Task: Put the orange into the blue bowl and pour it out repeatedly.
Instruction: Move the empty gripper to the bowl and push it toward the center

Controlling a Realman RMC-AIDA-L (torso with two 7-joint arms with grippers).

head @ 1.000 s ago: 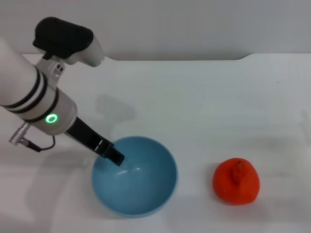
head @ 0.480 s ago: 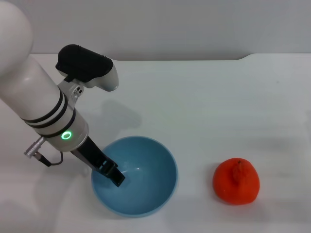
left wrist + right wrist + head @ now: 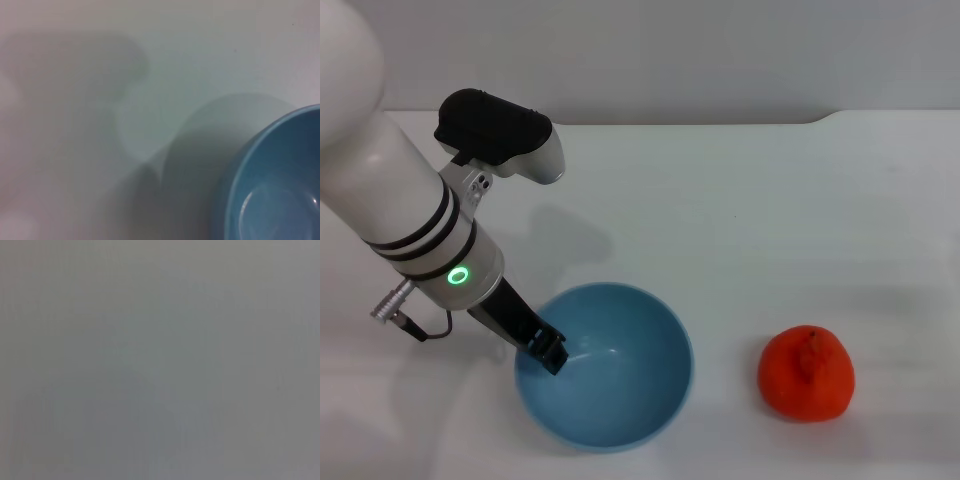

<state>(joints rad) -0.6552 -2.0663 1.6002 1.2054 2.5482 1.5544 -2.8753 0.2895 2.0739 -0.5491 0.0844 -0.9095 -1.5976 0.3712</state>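
- Fingers of the left gripper (image 3: 548, 353) sit at the left rim of the blue bowl (image 3: 620, 400); one dark finger reaches over the rim into the inside, the other is hidden behind the wall. By the look of it they are still open and closing around the rim, though the contact itself cannot be confirmed.
- Left arm: comes down to the bowl from its upper left in the head view, green indicator lit on the wrist.
- Bowl: upright on the white table (image 3: 750, 200), mouth up, interior smooth and glossy and holding nothing. Left wrist view confirms the same: only part of the rim and inner wall shows, with bare table and shadow beside it.
- Orange (image 3: 806, 373): resting on the table to the right of the bowl, apart from it, stem nub up. Nothing touches it.
- Right gripper: not seen in any view; its wrist camera gives a blank grey field. The arm is judged to be parked.
- Progress, as a judgement: the fruit is out of the bowl, so this cycle stands at its start or just after a pour. What remains is to pick up the orange, place it in the bowl, tip it out, and repeat.
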